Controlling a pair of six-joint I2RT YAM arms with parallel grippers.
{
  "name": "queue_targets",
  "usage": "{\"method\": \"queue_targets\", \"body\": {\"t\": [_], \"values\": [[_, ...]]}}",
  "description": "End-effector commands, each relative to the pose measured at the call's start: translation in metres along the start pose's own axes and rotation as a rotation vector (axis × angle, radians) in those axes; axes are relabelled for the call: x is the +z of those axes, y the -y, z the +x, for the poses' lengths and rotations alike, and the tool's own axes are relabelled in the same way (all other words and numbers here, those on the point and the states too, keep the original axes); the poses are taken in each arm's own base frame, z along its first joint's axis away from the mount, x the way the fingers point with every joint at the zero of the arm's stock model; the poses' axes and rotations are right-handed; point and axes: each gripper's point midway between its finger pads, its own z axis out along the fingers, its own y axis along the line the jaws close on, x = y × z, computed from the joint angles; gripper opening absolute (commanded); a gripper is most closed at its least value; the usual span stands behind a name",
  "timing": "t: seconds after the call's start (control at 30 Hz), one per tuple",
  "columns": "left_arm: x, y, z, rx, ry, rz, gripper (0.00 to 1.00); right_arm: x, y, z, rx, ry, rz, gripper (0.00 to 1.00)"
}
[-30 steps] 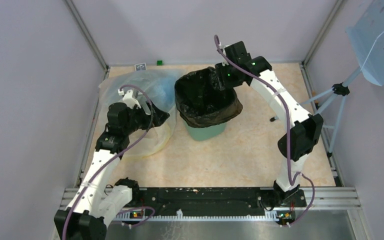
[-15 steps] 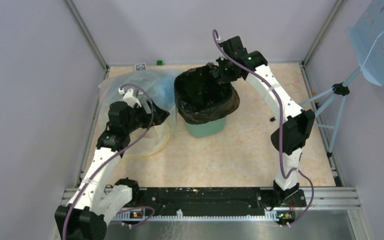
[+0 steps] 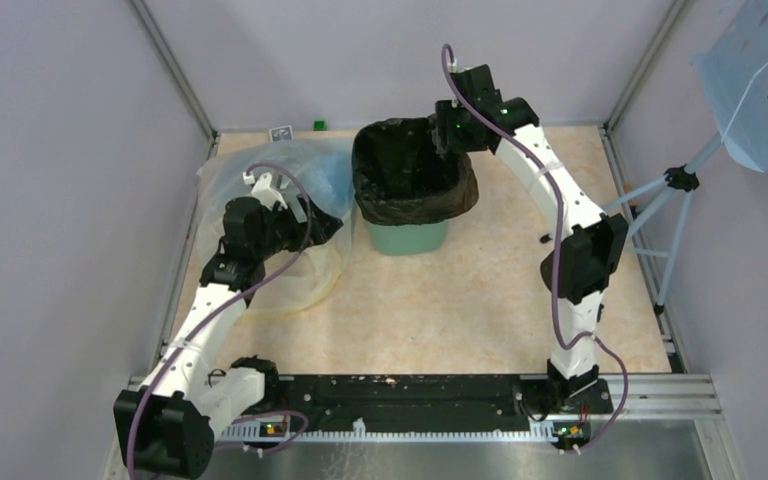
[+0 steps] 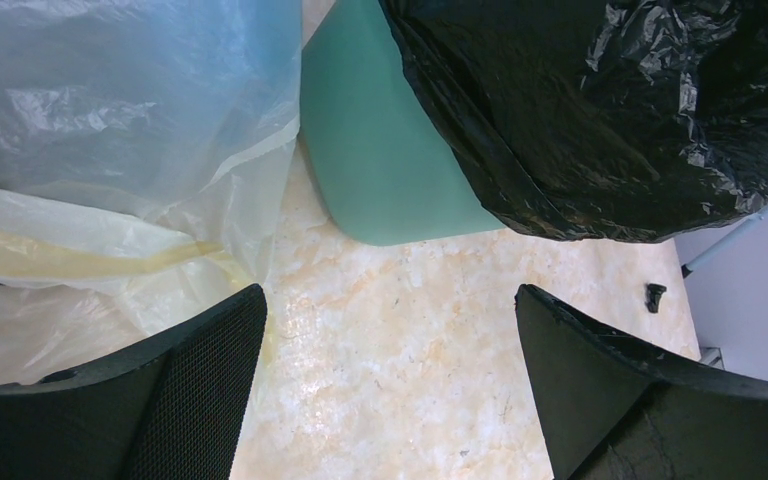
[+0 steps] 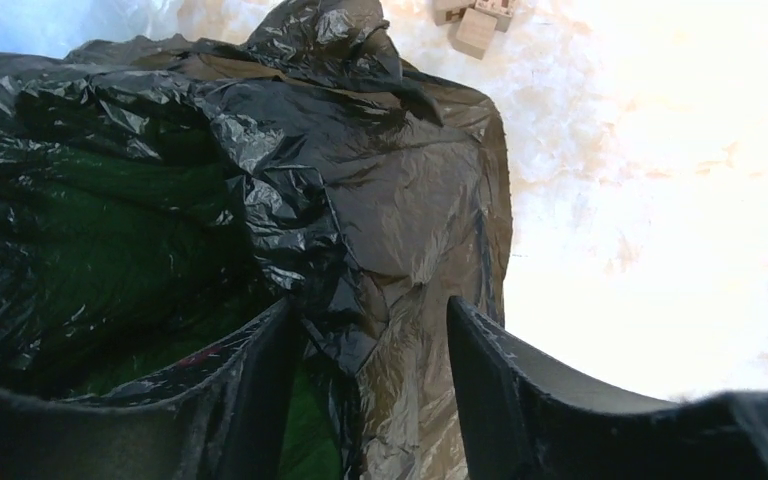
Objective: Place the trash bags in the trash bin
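The mint-green trash bin [image 3: 405,238] stands upright at the table's back middle. The black trash bag [image 3: 410,175] lines it, its mouth open and its edge folded down over the rim. My right gripper [image 3: 447,135] is at the bin's far right rim. In the right wrist view the right gripper [image 5: 370,310] is open, its fingers either side of the rim, with bag [image 5: 360,200] folds between them. My left gripper [image 3: 325,228] is open and empty, left of the bin. Its wrist view shows bin [image 4: 390,170] and bag [image 4: 610,110] ahead.
A large clear bag [image 3: 290,180] with blue and yellow contents lies left of the bin, under my left arm. A tripod [image 3: 675,182] with a blue perforated panel [image 3: 760,70] stands on the table's right side. Small blocks [image 5: 475,25] lie behind the bin.
My right gripper moved back along the rim. The bag's mouth spread squarer over the bin, and the bin shifted back a little. My left gripper edged back slightly.
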Motion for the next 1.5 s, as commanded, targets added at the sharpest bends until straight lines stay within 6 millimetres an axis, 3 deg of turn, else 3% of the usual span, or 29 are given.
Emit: {"method": "queue_targets", "body": {"t": [0.0,0.1,0.33,0.43,0.6,0.73,0.8,1.0,1.2,1.47], "values": [[0.003,0.009,-0.005,0.042,0.026,0.064,0.99,-0.047,0.001,-0.038,0.005,0.162,-0.029,0.61],[0.002,0.007,-0.002,0.055,0.027,0.066,0.99,-0.066,0.002,-0.044,-0.003,0.202,-0.045,0.71],[-0.002,0.01,-0.001,0.107,0.064,0.1,0.99,-0.109,0.008,-0.041,0.001,0.346,-0.085,0.73],[-0.002,0.015,0.003,0.125,0.076,0.147,0.99,-0.123,0.016,-0.028,0.012,0.445,-0.099,0.73],[-0.004,0.021,0.012,0.141,0.097,0.196,0.99,-0.137,0.029,0.011,0.059,0.564,-0.13,0.74],[-0.004,0.017,0.021,0.151,0.117,0.182,0.99,-0.13,0.047,0.052,0.056,0.575,-0.093,0.75],[-0.002,0.009,0.023,0.163,0.145,0.142,0.99,-0.115,0.054,0.08,0.019,0.554,-0.079,0.75],[0.007,0.009,0.036,0.317,0.205,0.11,0.99,-0.094,0.084,0.127,0.119,0.601,0.018,0.81],[0.016,0.001,0.027,0.429,0.292,0.015,0.99,-0.077,0.119,0.148,0.14,0.579,0.177,0.86],[0.006,-0.056,-0.006,0.563,0.411,-0.28,0.99,-0.077,0.168,0.147,0.17,0.745,0.199,0.84]]}}
